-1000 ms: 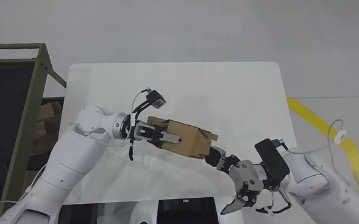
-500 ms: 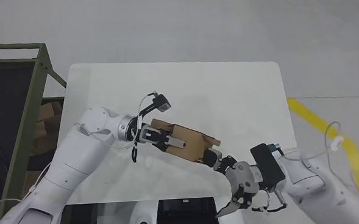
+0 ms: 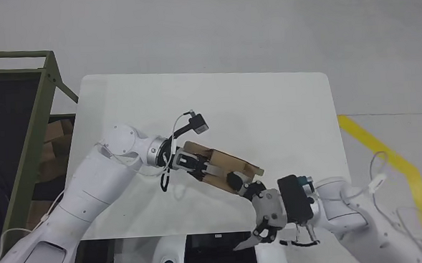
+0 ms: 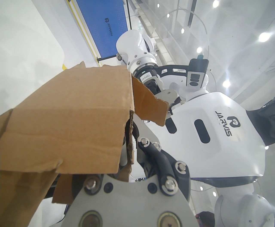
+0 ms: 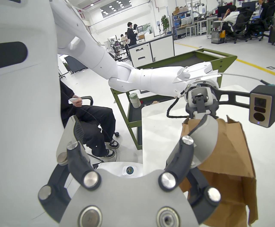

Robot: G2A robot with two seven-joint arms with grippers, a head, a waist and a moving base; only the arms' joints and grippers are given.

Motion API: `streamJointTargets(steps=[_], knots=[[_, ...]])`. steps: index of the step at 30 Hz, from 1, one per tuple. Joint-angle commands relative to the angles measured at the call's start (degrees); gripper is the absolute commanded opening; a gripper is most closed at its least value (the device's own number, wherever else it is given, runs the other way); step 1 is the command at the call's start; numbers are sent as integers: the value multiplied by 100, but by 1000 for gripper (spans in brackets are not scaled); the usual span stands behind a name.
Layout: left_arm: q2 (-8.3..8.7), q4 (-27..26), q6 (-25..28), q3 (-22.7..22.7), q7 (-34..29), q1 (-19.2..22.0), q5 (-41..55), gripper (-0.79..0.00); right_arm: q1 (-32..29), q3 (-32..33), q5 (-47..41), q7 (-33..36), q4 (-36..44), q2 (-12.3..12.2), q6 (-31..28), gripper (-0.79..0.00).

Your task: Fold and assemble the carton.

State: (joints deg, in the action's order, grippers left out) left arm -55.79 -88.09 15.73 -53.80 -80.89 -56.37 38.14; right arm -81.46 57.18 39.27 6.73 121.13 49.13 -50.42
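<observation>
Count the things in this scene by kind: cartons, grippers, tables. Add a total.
Cartons: 1, the carton.
Grippers: 2, the left gripper shut on the carton, the right gripper open at the carton's other end.
Tables: 1, the white table.
Total: 4.

right gripper (image 3: 242, 211) slid leftward, finger farther over the carton (image 3: 218, 162)

Plain brown corrugated carton (image 3: 224, 164), half erected into a boxy sleeve. Sits slantwise over the near half of the table (image 3: 281, 99), close to the middle of the near edge, with the left end farther off than the right. Ends still open. One flap (image 4: 150, 105) juts out loose and bent, ragged along its edge. Creased and a little torn along one rim. Clamped at the left end in the left gripper (image 3: 204, 164).
</observation>
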Motion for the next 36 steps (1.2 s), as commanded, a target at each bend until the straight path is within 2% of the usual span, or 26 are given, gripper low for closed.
streamJointTargets(steps=[1, 4, 13, 25, 36], knots=[[-11, 12, -1, 10, -8, 9, -18, -785, -37, -80, 442, -201, 48, 50, 257, 0], [-23, 28, -6, 15, -32, 17, -19, -785, -61, -223, 707, -294, 23, 104, 463, 0], [-53, 67, -17, 4, -101, 30, -23, -785, 94, -377, 661, -202, -90, 204, 678, 0], [-87, 114, -50, -23, -195, 52, -10, -785, 24, -218, 463, -431, -241, 251, 628, 0], [-121, 143, -30, -39, -231, 59, 1, -785, -148, -72, 523, -424, -161, 280, 867, 0]])
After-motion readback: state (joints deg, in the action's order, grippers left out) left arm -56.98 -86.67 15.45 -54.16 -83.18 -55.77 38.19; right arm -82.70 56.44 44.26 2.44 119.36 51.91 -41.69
